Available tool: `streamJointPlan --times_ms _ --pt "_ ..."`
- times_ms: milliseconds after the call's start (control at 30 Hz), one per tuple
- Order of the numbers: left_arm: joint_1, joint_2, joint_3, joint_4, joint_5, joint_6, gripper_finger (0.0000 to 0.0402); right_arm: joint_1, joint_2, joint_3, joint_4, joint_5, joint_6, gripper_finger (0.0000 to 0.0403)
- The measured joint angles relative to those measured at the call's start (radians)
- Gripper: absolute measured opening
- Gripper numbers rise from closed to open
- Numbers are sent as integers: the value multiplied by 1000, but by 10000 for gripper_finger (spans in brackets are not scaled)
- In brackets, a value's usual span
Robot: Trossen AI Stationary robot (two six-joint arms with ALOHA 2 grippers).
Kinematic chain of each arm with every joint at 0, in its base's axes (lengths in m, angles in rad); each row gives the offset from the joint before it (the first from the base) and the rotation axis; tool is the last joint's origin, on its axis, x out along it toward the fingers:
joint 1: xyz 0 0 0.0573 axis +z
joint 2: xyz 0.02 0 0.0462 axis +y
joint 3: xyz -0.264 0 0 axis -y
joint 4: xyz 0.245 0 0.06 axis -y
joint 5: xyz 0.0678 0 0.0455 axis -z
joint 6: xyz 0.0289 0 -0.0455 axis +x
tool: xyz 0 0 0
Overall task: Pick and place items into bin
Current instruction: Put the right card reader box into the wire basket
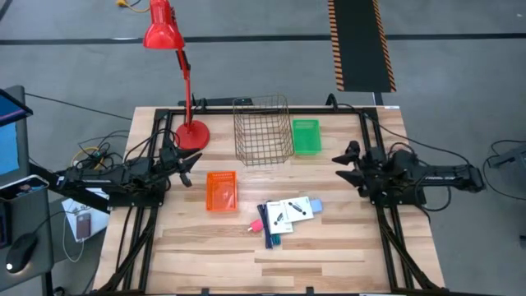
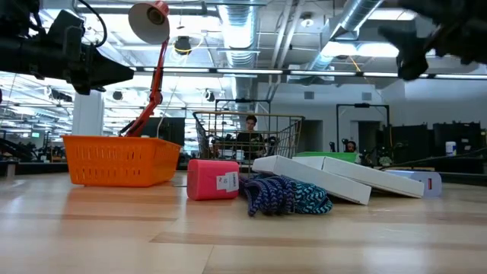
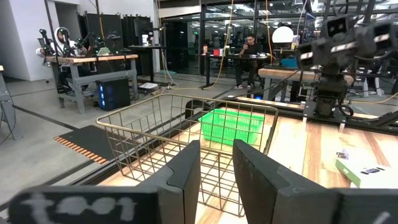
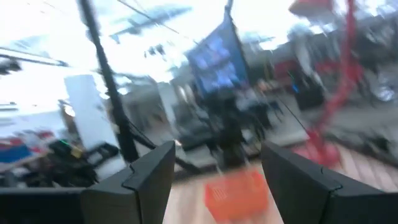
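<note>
The items lie in a small pile (image 1: 288,216) on the table's middle, toward its near edge. Flat white boxes with black marks (image 2: 335,176) lean across one another. Beside them rest a pink piece (image 2: 213,180), a blue and teal bundle (image 2: 285,195) and a light-blue piece (image 1: 316,205). My left gripper (image 1: 186,164) hovers open at the table's left side, just left of the orange bin (image 1: 221,190); its wrist view shows the gap (image 3: 216,177). My right gripper (image 1: 345,163) hovers open at the right side, its fingers apart (image 4: 217,177). Neither gripper touches anything.
A wire basket (image 1: 263,129) stands at the far middle, with a green bin (image 1: 306,136) to its right. A red desk lamp has its base (image 1: 191,134) at the far left. Bare wood lies between the pile and the table's near edge. People sit in the room beyond the table.
</note>
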Motion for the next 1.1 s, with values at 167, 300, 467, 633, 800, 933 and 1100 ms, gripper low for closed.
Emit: streamJointPlan --times_ms 167,300,467,633,800,933,1100 --pt "0 0 0 0 0 0 82 124 68 54 13 72 -106 232" --pt "0 0 0 0 0 0 82 242 187 139 -13 199 -230 232" --pt "0 0 0 0 0 0 82 383 374 289 -176 473 -360 232" --pt "0 0 0 0 0 0 82 498 534 425 -338 760 -391 232" --pt "0 0 0 0 0 0 82 585 651 494 -434 936 -391 232" --pt "0 0 0 0 0 0 82 635 727 510 -449 974 -391 232" --pt "0 0 0 0 0 0 82 664 821 511 -463 975 -392 232"
